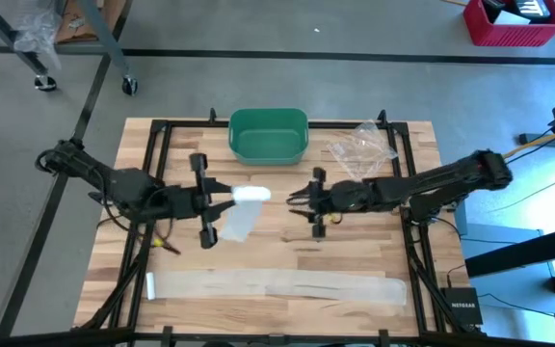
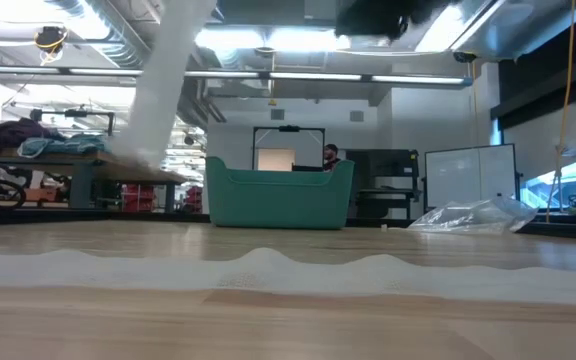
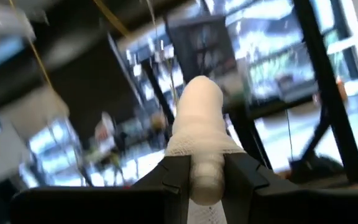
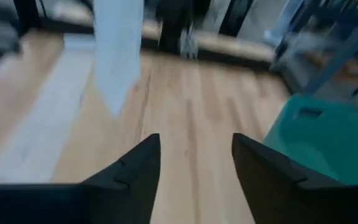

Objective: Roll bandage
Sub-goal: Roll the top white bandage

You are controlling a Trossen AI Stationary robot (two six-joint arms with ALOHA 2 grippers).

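A white bandage roll [image 1: 251,194] is held in the air over the table's middle by my left gripper [image 1: 231,197], which is shut on it. A loose tail [image 1: 238,222] hangs from the roll; in the low view the tail [image 2: 163,90] ends above the table. My right gripper [image 1: 293,200] stands open just right of the roll, and in its wrist view nothing lies between the fingers of my right gripper [image 4: 196,155]. A long flat bandage strip [image 1: 277,286] lies along the table's near edge. My left gripper pinches the roll's near end [image 3: 205,177] between its two fingers [image 3: 174,177], coming about level from the table's left. The fingers lie along the roll, whose free end [image 3: 199,93] sticks out beyond them. The roll is lifted clear and its tail hangs slack.
A green bin [image 1: 269,135] stands at the table's far middle, and a crumpled clear plastic bag [image 1: 362,149] lies to its right. Bare wood shows between the arms and the flat strip.
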